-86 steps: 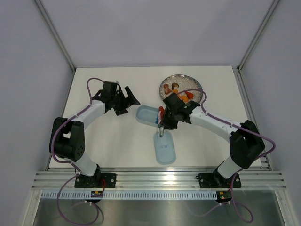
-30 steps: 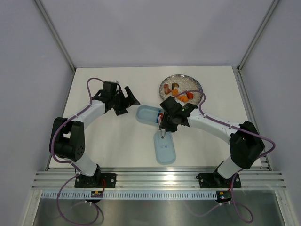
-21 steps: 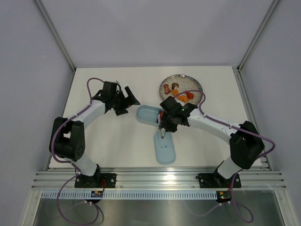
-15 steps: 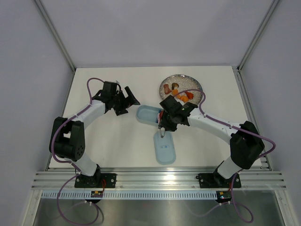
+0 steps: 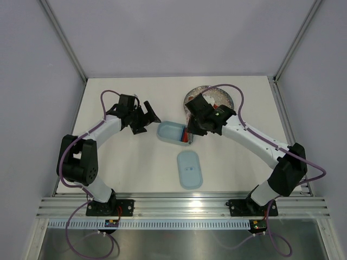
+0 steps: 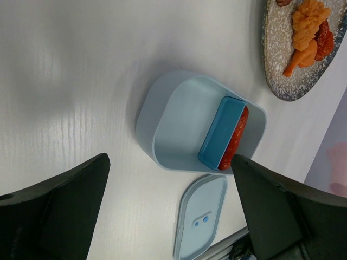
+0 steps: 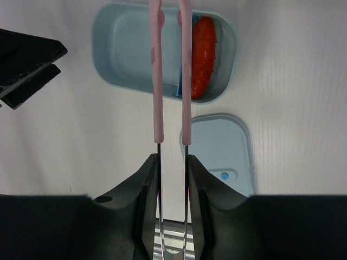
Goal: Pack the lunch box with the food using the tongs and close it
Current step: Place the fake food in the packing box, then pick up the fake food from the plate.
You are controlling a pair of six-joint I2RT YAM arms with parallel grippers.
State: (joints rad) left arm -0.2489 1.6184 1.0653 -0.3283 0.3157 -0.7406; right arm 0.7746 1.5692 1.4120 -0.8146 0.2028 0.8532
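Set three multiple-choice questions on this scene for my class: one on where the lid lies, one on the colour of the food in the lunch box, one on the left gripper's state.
1. Where is the lid?
A. Closed on the lunch box
B. Flat on the table, apart from the lunch box
C. Leaning upright against the lunch box

2. What colour is the food piece in the lunch box?
A. Red
B. Green
C. White

3. How is the left gripper?
A. Shut on the lid
B. Shut on the food piece
C. Open, holding nothing

Answers:
1 B: the top view shows it lying alone on the table.
2 A: a red piece lies beside the blue divider.
3 C: its fingers stand wide apart with nothing between them.
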